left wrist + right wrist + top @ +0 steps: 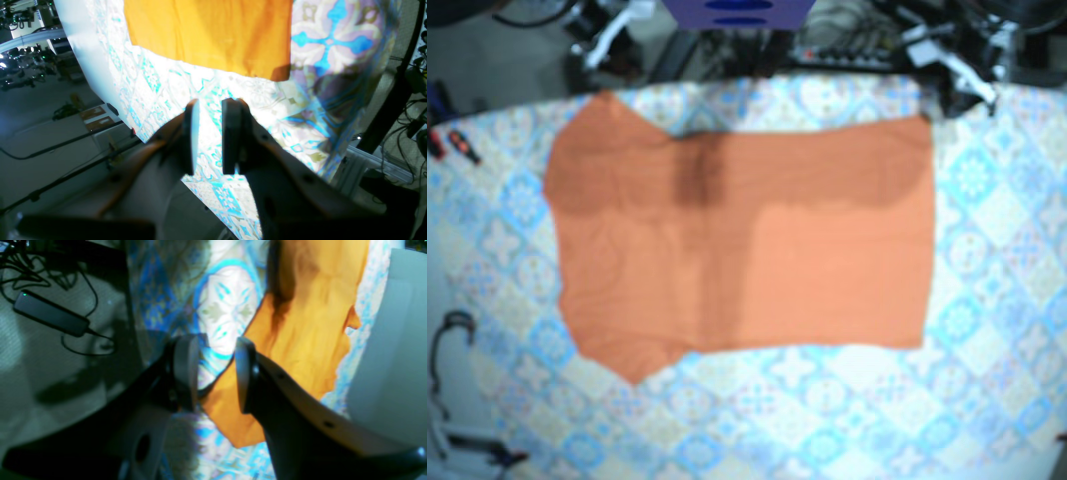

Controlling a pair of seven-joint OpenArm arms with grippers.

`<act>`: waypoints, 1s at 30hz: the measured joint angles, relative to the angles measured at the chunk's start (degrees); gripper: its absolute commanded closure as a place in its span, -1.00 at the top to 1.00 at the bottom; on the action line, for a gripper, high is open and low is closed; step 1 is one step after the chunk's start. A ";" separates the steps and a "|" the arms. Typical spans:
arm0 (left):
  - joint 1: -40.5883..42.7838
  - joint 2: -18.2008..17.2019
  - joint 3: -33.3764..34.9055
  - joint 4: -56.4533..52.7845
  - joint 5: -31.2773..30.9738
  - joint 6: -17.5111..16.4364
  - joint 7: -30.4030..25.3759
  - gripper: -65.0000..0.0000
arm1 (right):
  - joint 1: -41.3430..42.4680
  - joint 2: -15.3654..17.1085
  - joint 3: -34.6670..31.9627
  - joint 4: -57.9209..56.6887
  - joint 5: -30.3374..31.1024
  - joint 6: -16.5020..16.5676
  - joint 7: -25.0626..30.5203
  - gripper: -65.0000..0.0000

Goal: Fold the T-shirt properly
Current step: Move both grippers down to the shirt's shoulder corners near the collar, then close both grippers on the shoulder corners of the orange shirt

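The orange T-shirt (747, 260) lies spread flat on the patterned tablecloth (987, 330), with a sleeve pointing to the upper left and another to the lower left. In the left wrist view my left gripper (210, 133) hangs nearly closed above bare tablecloth, a short way from the shirt's straight hem (206, 33) and its corner. My right gripper (217, 373) is open, hovering over a sleeve edge of the shirt (300, 340). Orange cloth shows through the gap below the fingers, which hold nothing.
A black power adapter (50, 318) with cables lies off the table near the right arm. Red-handled tools (457, 145) rest at the table's left edge, and a cable loop (447, 335) sits at the lower left. The table edge (100, 83) drops off beside the left gripper.
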 measured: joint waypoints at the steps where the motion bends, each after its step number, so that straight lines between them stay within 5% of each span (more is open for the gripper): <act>1: 0.00 0.00 -0.02 0.00 0.02 0.07 0.02 -0.62 | 0.79 -0.17 0.68 -0.96 0.61 -0.02 0.11 -0.41; 30: 0.02 0.04 -0.07 0.00 -0.15 0.00 0.02 -0.62 | 4.46 -0.07 5.29 -10.40 2.47 -1.16 -0.31 -0.41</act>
